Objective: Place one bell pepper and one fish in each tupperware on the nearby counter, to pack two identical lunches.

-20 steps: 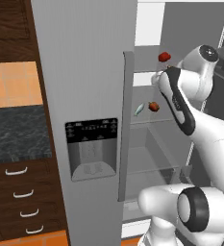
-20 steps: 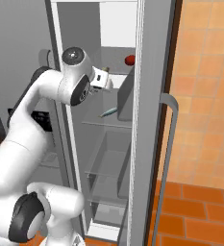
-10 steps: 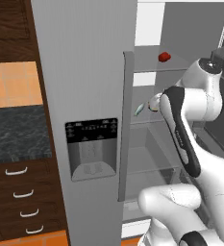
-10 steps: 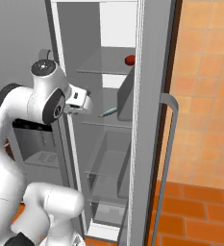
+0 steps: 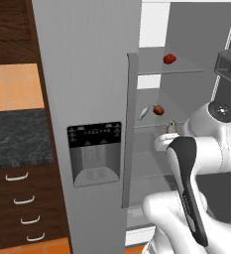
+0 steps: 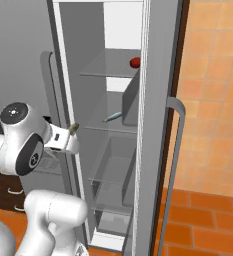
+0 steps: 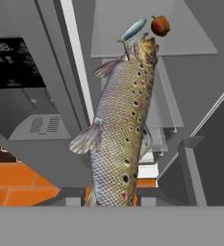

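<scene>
Left base view: end effector (image 5: 170, 130) sits outside the open fridge, fish (image 5: 172, 126) tip poking up. Right base view: same fish (image 6: 73, 128) at the wrist. Hand view: jaws pinch the tail end; long, likely slippery, top-heavy, so a mid-body grip looks safer.

The gripper (image 6: 70, 134) at 9 o'clock is closed on a speckled fish (image 6: 73, 128), outside the open fridge (image 6: 155, 100). At 12 o'clock, 1 red bell pepper (image 6: 134, 62) sits on the top shelf (image 6: 105, 72); a pale fish (image 6: 113, 117) lies 1 shelf lower.
</scene>
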